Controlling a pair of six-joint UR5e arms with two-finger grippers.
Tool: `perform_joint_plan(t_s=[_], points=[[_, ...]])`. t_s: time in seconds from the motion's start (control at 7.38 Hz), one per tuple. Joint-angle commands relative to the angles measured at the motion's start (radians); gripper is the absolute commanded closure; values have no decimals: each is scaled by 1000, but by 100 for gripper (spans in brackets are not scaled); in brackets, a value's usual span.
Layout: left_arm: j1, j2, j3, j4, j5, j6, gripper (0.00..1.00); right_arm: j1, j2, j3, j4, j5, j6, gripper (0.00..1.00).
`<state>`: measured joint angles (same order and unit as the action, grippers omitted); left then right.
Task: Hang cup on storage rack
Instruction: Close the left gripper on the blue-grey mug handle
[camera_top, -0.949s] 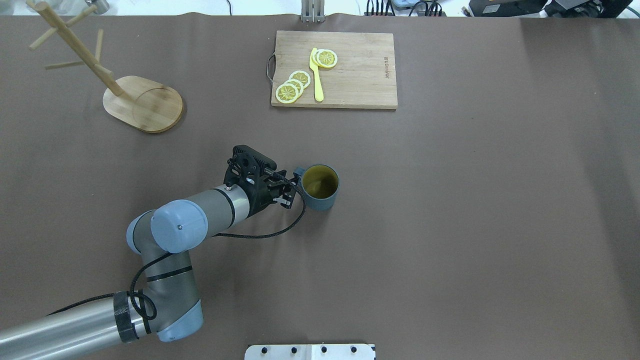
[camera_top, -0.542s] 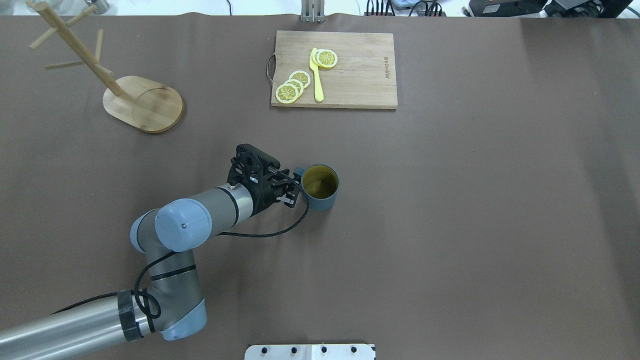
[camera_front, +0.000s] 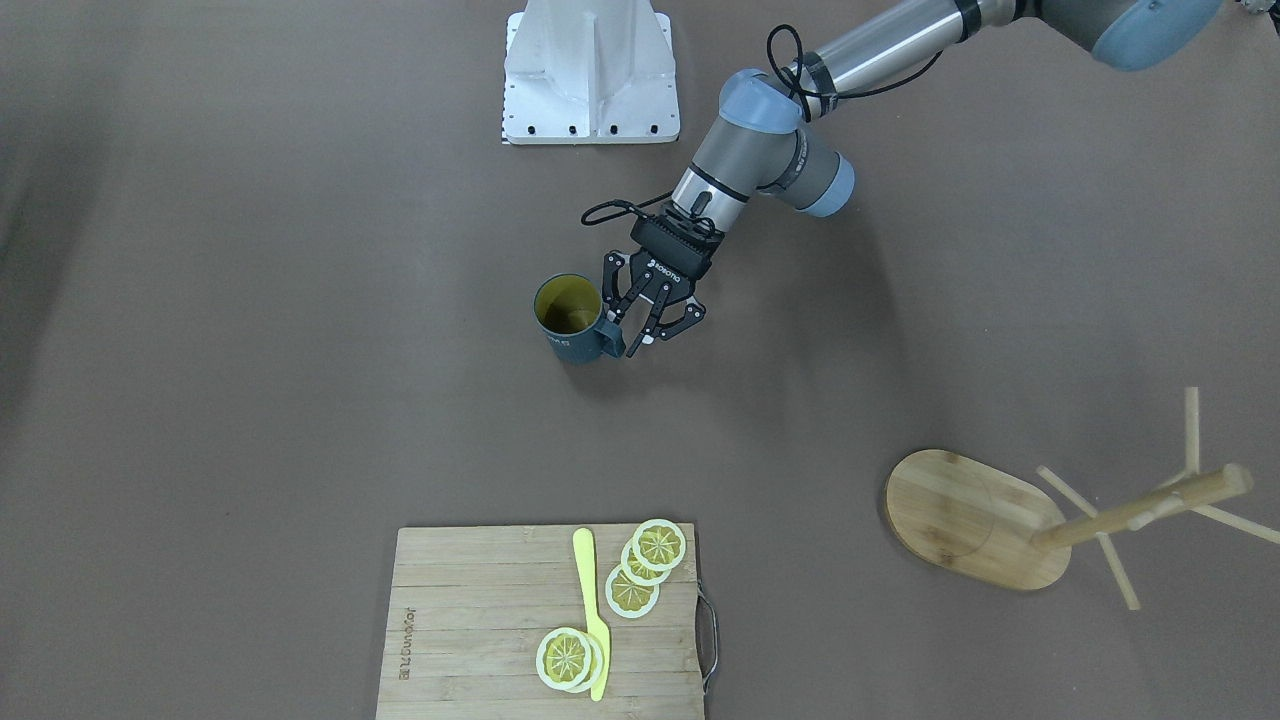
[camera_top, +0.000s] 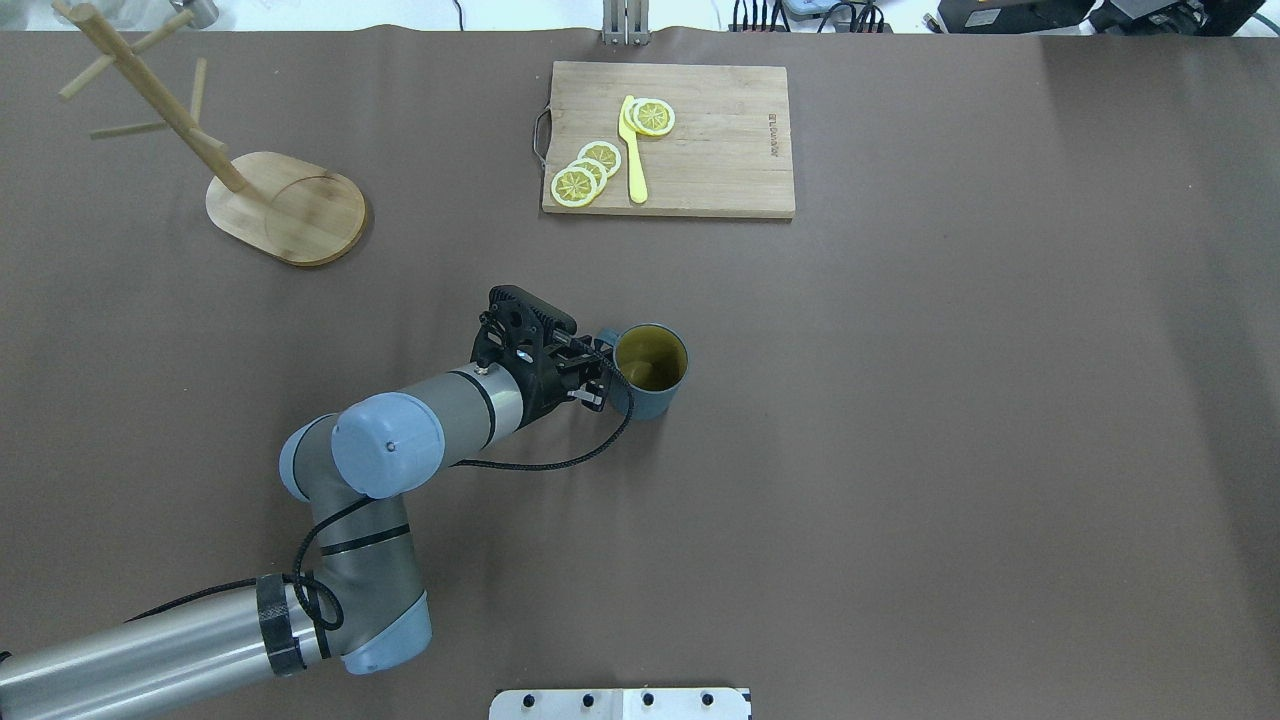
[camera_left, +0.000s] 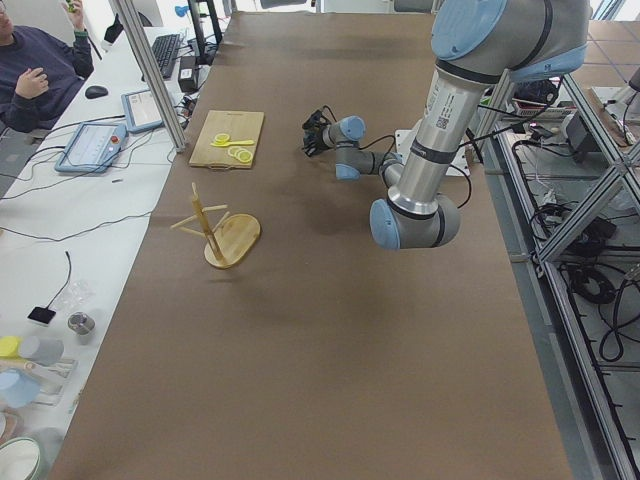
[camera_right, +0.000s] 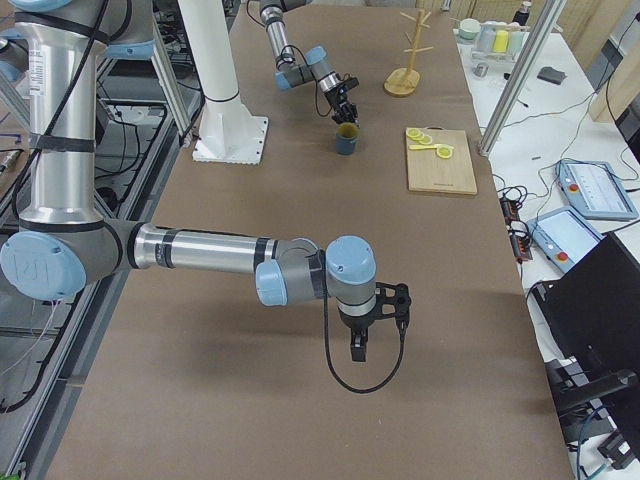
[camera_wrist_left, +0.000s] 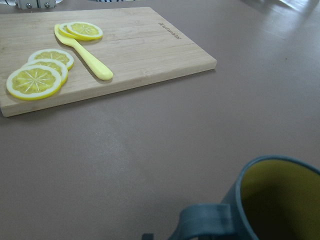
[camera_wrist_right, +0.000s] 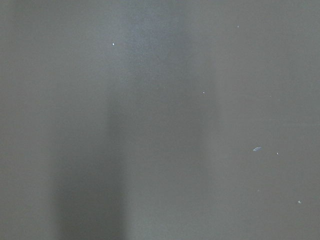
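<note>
Left end effector (camera_front: 640, 346): released; jaws spread at the cup's handle (camera_wrist_left: 205, 221), with nothing clamped.
Right end effector (camera_right: 360, 342): hangs over bare surface (camera_top: 900, 450), well apart from the work. Whether it is clenched or released cannot be told.
Cup (camera_top: 650, 372): upright near mid-surface, handle toward the left end effector, well apart from the rack.
Rack (camera_top: 285, 205): at the far left corner of the surface, pegs bare.
Risk, shove: a finger that meets the handle or wall before closing would probably slide or turn the cup, so the jaws close on nothing.
Risk, weak hold: the handle is narrow and curved. An off-centre clamp may let the cup swing or slip on lift.
Risk, blocked loop: fingers filling the handle opening would leave no room for a peg.
Risk, rack strike: the rack looks light. A cup that hits a peg or the post could push or tip it.
</note>
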<state>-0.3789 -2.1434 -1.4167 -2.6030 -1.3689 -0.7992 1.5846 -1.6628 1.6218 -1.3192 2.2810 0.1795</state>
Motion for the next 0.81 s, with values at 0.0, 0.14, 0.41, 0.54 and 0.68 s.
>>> perform_joint_plan(t_s=[0.0, 0.14, 0.41, 0.54, 0.68], points=[[-2, -6, 5, -2, 1, 0, 73, 0, 0, 0, 0, 0, 0, 0], [-2, -6, 5, -3, -1, 0, 95, 0, 0, 0, 0, 0, 0, 0], [-9, -4, 4, -44, -2, -96, 100, 0, 0, 0, 0, -2, 0, 0], [-38, -1, 2, -86, -7, -103, 100, 0, 0, -2, 0, -3, -2, 0], [-64, 6, 2, -98, -9, -132, 100, 0, 0, -2, 0, -3, -3, 0]])
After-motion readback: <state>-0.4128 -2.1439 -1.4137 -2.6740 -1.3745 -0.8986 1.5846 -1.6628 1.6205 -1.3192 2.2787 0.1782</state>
